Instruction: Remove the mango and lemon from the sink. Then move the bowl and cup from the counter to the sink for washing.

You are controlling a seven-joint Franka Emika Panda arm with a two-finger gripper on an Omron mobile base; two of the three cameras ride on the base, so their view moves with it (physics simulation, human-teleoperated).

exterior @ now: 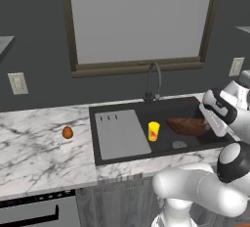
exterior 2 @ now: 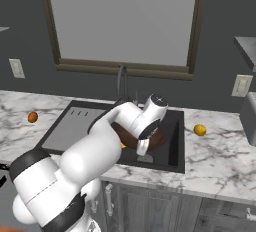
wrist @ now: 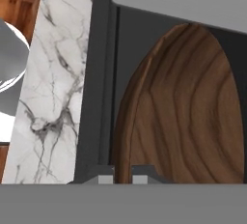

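- Hand view has the gripper (wrist: pixel 123 178) at six o'clock, its two tips pinched tight on the near rim of the bowl (wrist: pixel 188 117), whose wood grain spreads up toward one o'clock.
- Left base view places the bowl (exterior: pixel 188 125) inside the sink (exterior: pixel 105 160), at about three o'clock of the basin, with the cup (exterior: pixel 154 131) upright at the basin's middle, just right of the ribbed drainboard (exterior: pixel 121 134).
- Both fruits are already out: the mango (exterior: pixel 67 132) rests on the counter (exterior: pixel 34 152) well off at nine o'clock of the sink, and in the right base view the lemon (exterior 2: pixel 200 130) sits on the marble at three o'clock of it.
- By my reading, the step in hand is setting the bowl down, and it looks like the last one.
- To do it well: lower until the bowl's base bears flat on the basin floor before the fingers part; whether it already touches, I cannot tell.
- Keep the bowl apart from the cup, which stands near at its nine o'clock and could be tipped.
- Open the fingers fully, then lift straight away from the rim so neither tip drags the bowl along.
- Mind the faucet (exterior: pixel 154 81) at twelve o'clock when the arm rises.
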